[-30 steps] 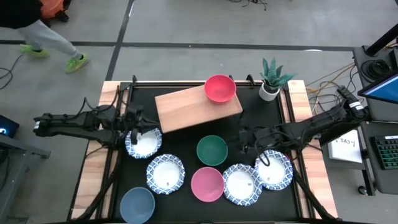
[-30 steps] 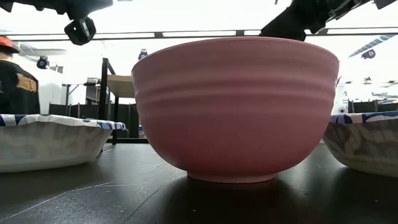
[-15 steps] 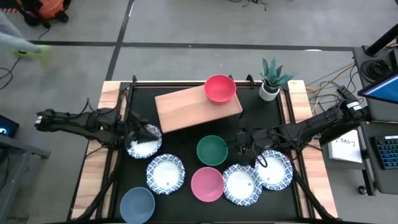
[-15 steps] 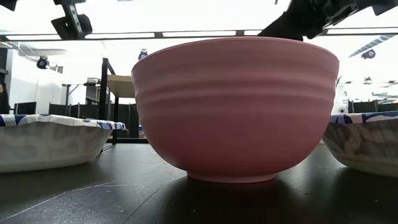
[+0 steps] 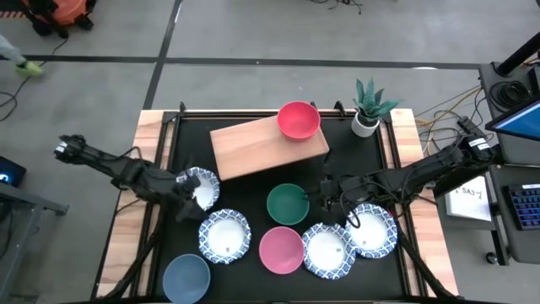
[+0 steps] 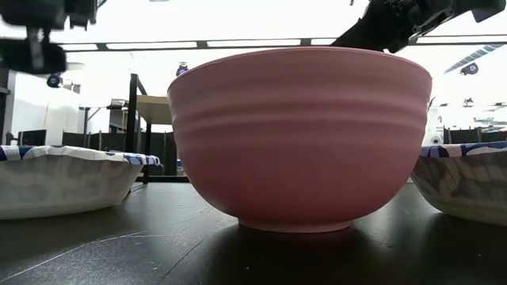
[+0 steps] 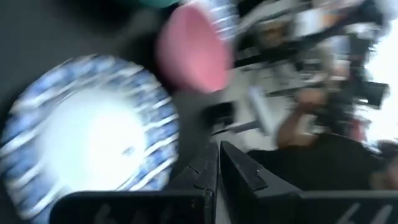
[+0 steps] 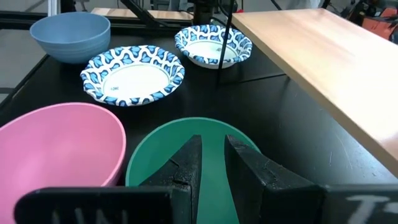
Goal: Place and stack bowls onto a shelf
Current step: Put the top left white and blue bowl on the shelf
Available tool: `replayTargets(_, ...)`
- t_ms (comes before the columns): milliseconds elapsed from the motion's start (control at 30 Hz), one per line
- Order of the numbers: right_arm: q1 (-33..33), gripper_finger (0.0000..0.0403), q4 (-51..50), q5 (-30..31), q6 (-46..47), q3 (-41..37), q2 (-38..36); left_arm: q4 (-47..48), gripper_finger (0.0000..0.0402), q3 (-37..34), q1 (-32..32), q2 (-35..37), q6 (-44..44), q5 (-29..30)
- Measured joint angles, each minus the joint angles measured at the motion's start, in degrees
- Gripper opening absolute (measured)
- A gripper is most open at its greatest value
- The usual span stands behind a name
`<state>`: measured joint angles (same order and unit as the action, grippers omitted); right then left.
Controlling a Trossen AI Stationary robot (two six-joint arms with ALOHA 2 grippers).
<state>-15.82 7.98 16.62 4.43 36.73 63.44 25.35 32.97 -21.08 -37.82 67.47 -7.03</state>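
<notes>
A plain pink round bowl [image 6: 301,138] fills the low view, flanked by two white blue-rimmed bowls. From above, those sit in the table's near rows with a blue-grey bowl [image 5: 186,277]. Farther back, the right gripper [image 5: 319,196] has its narrowly parted fingers over the green bowl's [image 5: 288,203] inside (seen clearly only in the right wrist view). The left gripper [image 5: 182,203], jaws together, is empty, clear of the patterned bowls [image 5: 201,187]. Beyond, the light wooden shelf [image 5: 253,148] carries a red bowl [image 5: 298,119].
</notes>
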Motion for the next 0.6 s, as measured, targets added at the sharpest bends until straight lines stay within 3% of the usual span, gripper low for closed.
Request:
replayTargets(300, 0.01, 0.0059, -3.57, -0.02, -0.08, 0.0, -1.14, 15.46, 0.0, 0.01, 0.11, -4.09, 13.12, 1.54)
replayTargets(500, -0.02, 0.0059, -11.09, -0.04, 0.78, -0.01, -7.1, 9.65, 0.0, 0.73, 0.11, -7.2, 14.33, 1.55)
replayTargets(600, 0.0, 0.0059, -9.55, -0.27, -0.35, -1.06, -9.64, 10.53, 0.0, 3.39, 0.11, -9.4, 14.05, 1.64)
